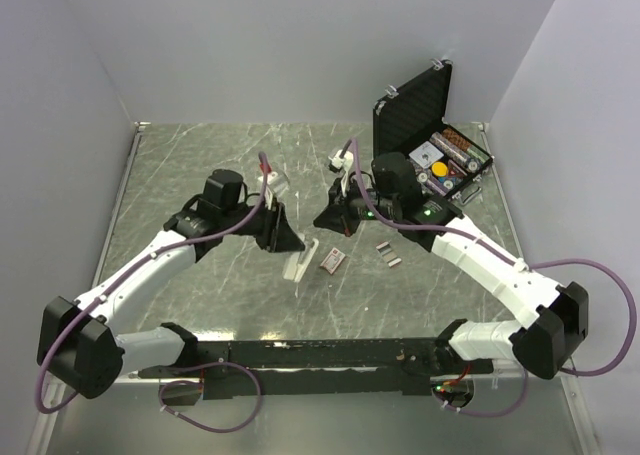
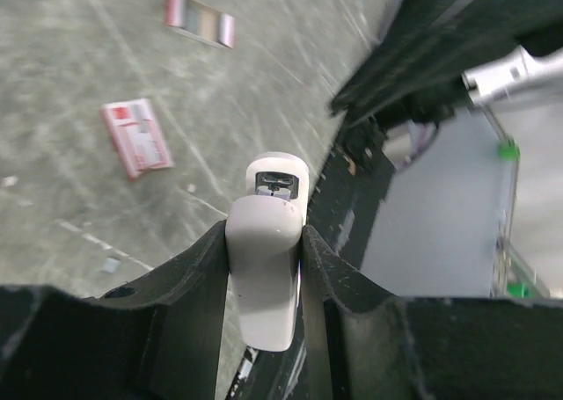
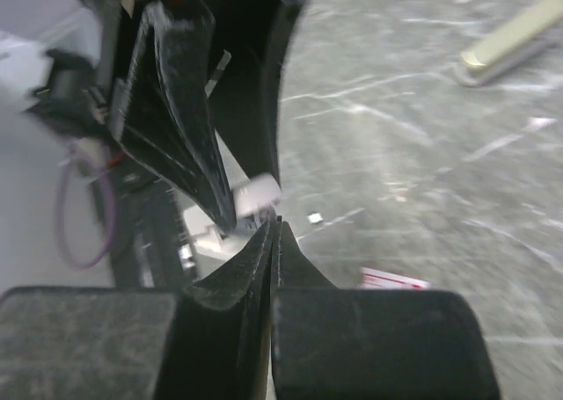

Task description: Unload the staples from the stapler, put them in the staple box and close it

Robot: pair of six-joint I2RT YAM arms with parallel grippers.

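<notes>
On the grey marbled desk [image 1: 200, 155], a small open pack with pink-and-white ends and a grey middle lies just to the right-arm side of a small pink-and-white box [image 1: 332, 261]. From the left wrist view, the pack [image 2: 201, 19] shows beyond the box [image 2: 136, 136], both flat on the desk and apart from each other.

Beside the box on its other side is the white stapler [image 1: 300, 263], tilted with its front end down toward the desk; whether it touches the surface I cannot tell. The left jaws are closed on its body, one black finger [image 2: 189, 286] pressed against each flank, and the stapler [image 2: 266, 250] sticks out past them with a small metal opening showing at its end.

The right jaws hang just behind the box, near the stapler's end [image 3: 257, 192]. They are fully closed, finger [image 3: 242, 268] flat against finger, with nothing seen between them.

At the far right corner of the desk stands an open black case [image 1: 410, 115], lid upright, with poker chips and other small items in its tray.
</notes>
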